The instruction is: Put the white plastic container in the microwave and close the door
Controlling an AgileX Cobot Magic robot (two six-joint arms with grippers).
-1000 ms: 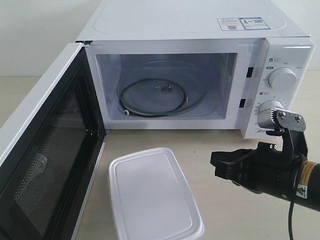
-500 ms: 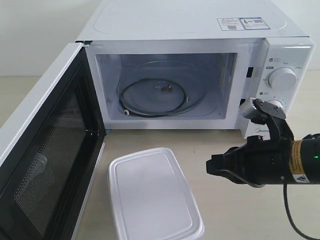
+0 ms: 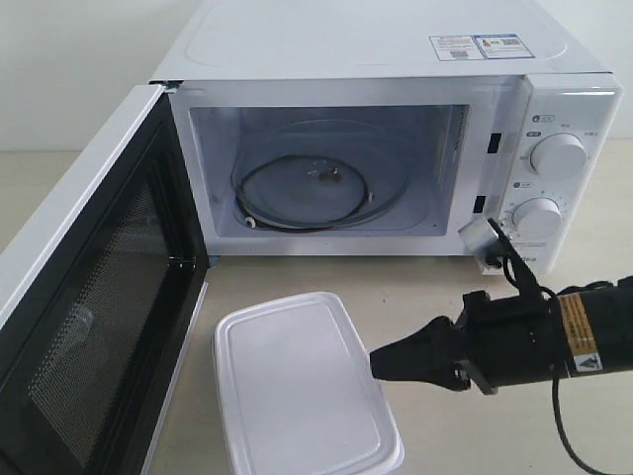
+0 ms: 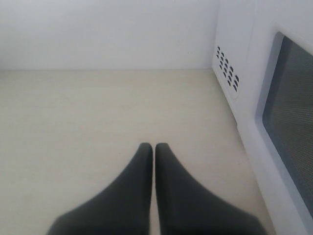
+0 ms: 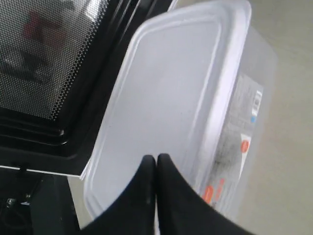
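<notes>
Jaws together on both arms, nothing between them. right gripper (image 3: 375,364) closed to a black point, low over the table (image 3: 445,287), tip at the right long edge of the white plastic container (image 3: 297,386). Right wrist view: right gripper (image 5: 155,157) tips sit over the rim of the lid (image 5: 166,93) (contact or a thin gap, can't tell). left gripper (image 4: 154,146) closed too, over bare table (image 4: 88,117), well apart from the container; not seen in the exterior view.

Container lies flat on the table, lid on, in front of the microwave (image 3: 376,40) and just beside the lower edge of the open door (image 3: 89,297). Outside the cavity. label (image 5: 242,122) on the container's long side wall, print too blurred to read.

Door swung wide to the left, black mesh inner face showing (image 5: 44,58). Left wrist view gets its outer side, dark window in a white frame (image 4: 293,112), plus vent slots (image 4: 227,68) on the microwave's side wall.

Cavity holds only the glass turntable (image 3: 316,183). Two dials (image 3: 559,155) on the right panel, stickers (image 3: 480,47) on top. Right arm's body passes in front of the panel's lower corner.
</notes>
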